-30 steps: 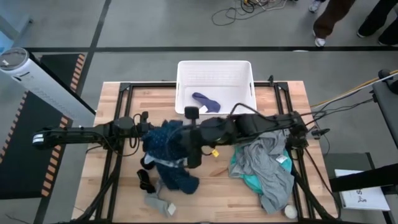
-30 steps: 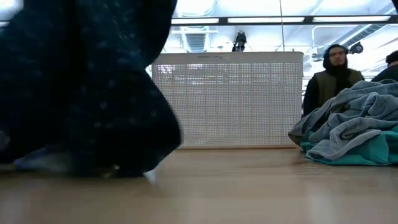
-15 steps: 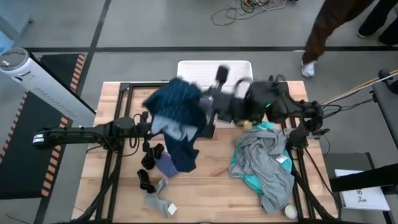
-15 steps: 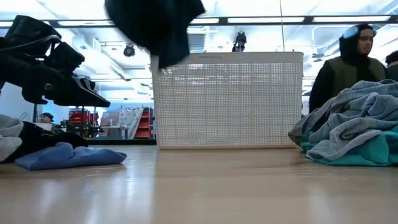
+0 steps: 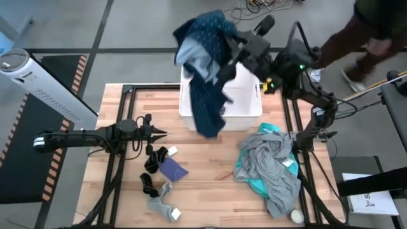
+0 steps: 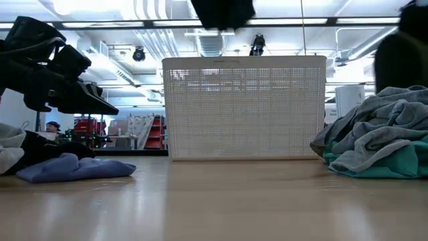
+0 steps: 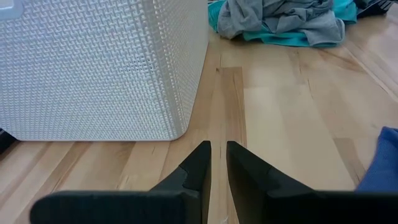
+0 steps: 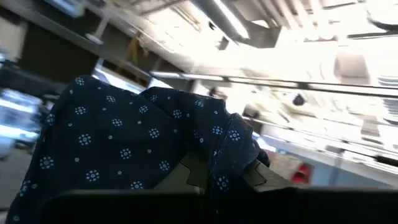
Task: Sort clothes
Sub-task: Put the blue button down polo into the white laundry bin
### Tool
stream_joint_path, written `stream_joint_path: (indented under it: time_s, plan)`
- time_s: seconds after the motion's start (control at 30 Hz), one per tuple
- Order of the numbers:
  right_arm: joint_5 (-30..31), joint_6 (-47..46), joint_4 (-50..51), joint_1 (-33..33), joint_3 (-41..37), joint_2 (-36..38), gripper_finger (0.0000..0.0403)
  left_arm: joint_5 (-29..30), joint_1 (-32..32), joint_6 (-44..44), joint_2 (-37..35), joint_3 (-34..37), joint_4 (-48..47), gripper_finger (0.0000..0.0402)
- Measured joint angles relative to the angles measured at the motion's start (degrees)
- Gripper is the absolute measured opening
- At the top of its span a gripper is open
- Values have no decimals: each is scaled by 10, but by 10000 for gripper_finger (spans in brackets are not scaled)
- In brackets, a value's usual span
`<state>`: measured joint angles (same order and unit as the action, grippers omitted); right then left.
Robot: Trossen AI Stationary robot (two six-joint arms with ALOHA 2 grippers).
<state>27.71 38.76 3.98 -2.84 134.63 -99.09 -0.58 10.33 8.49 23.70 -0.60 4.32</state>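
Observation:
My right gripper (image 5: 232, 49) is raised high over the white ribbed basket (image 5: 251, 109) and is shut on the navy speckled garment (image 5: 205, 70). The garment's lower end shows at the top of the low view (image 6: 223, 12). My left gripper (image 5: 163, 133) is shut and empty, low over the table, left of the basket's near corner (image 7: 177, 124). The grey shirt (image 5: 275, 159) lies on the teal garment (image 5: 253, 186) at the right. The blue-purple cloth (image 5: 173, 170), black socks (image 5: 152, 160) and a grey sock (image 5: 162, 205) lie near the left gripper. My right gripper pinches a bunched part of the navy garment (image 8: 217, 155) between its two fingers (image 8: 194, 171); how many layers I cannot tell. The garment is lifted clear of the table and hangs slack below the gripper, over the basket's left side (image 5: 206, 121).
A small white ball (image 5: 297, 216) lies at the table's near right corner. A person (image 5: 375, 25) moves past beyond the far right edge. Bare wood (image 5: 216, 191) lies in the near middle of the table.
My right gripper has risen from the middle of the table and gone toward the far edge with the navy garment. The garment has been lifted clear of the table and now hangs over the basket. The blue-purple cloth and black socks beneath it are uncovered.

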Motion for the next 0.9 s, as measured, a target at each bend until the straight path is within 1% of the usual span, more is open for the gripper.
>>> stream_joint_path:
  time_s: [0.2, 0.33, 0.43, 0.63, 0.9]
  plan:
    - [10, -1, 11, -50, 0, -2, 4, 0, 0, 0, 0, 0, 0, 38]
    - [10, -24, 66, -77, 0, -2, 4, 0, 0, 0, 0, 0, 0, 38]
    - [10, -66, 139, -91, 0, -3, 4, 0, 0, 0, 0, 0, 0, 38]
    - [8, -155, 327, -103, 0, -3, 4, 0, 0, 0, 0, 0, -1, 38]
    - [8, -274, 543, -131, -3, -11, 4, 0, 0, 0, 0, 0, -1, 38]
